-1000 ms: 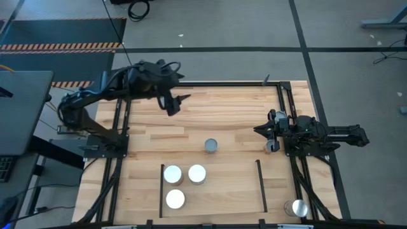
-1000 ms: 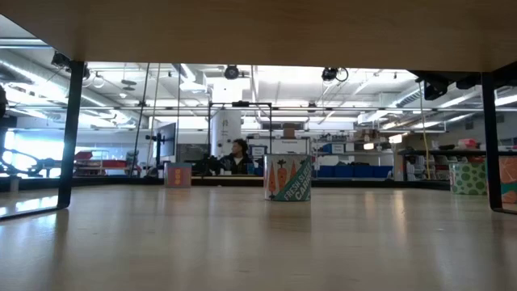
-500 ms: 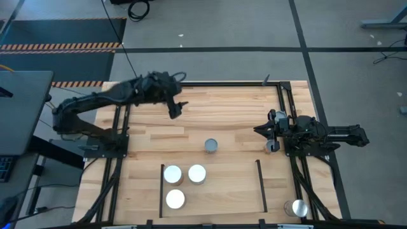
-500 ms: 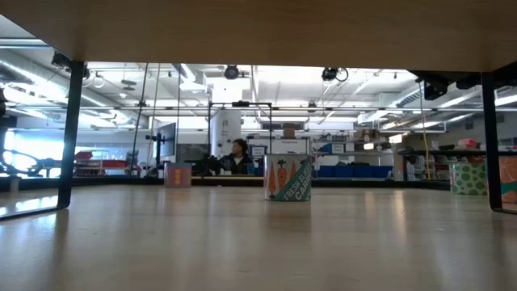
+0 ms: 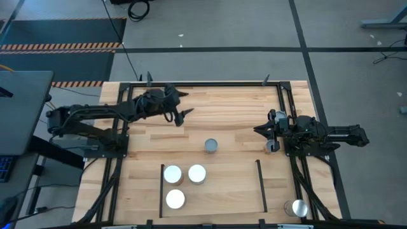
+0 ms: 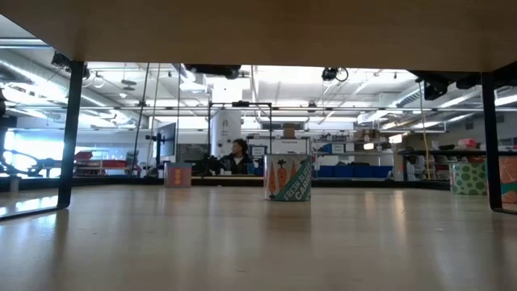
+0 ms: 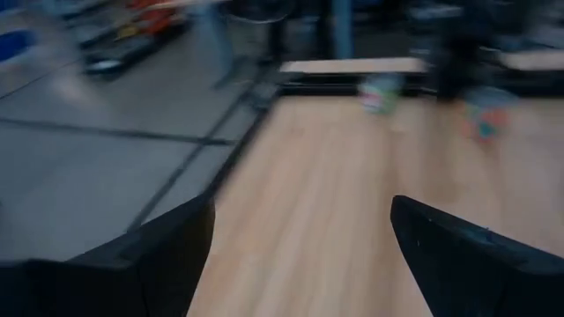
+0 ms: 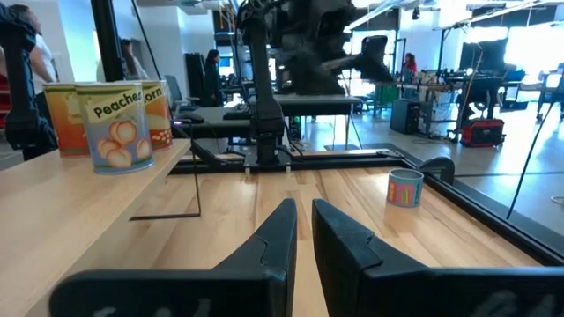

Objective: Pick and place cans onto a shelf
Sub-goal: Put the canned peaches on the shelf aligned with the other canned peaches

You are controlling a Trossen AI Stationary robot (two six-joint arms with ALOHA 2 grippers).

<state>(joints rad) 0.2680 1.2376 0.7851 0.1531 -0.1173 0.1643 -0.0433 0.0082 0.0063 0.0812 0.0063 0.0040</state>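
The left gripper (image 5: 182, 105) hangs with its fingers spread wide and nothing between them, over the bare far-left part of the tabletop (image 5: 235, 108), well apart from the grey-topped can (image 5: 211, 146) that stands alone just beyond the shelf (image 5: 222, 191). In the left wrist view the two dark fingers (image 7: 159, 255) frame only bare wood.

Over the last second the left arm has folded down and back. Earlier it arched high with its gripper pointing down near the table's far edge; now the arm lies low and stretched along that edge, the gripper much lower and turned towards the lone can. In the low view, a dark shape has come into sight at the upper edge that was not there before. This reads as a reach beginning towards the next can, though nothing is gripped yet.

Everything else is as it was. Three white-topped cans (image 5: 172, 174) sit bunched at the shelf's left end, touching or nearly so, and a silver-topped can (image 5: 296, 207) lies outside the shelf's right rail. The right gripper (image 5: 260, 130) waits, clenched and empty, to the right of the lone can.
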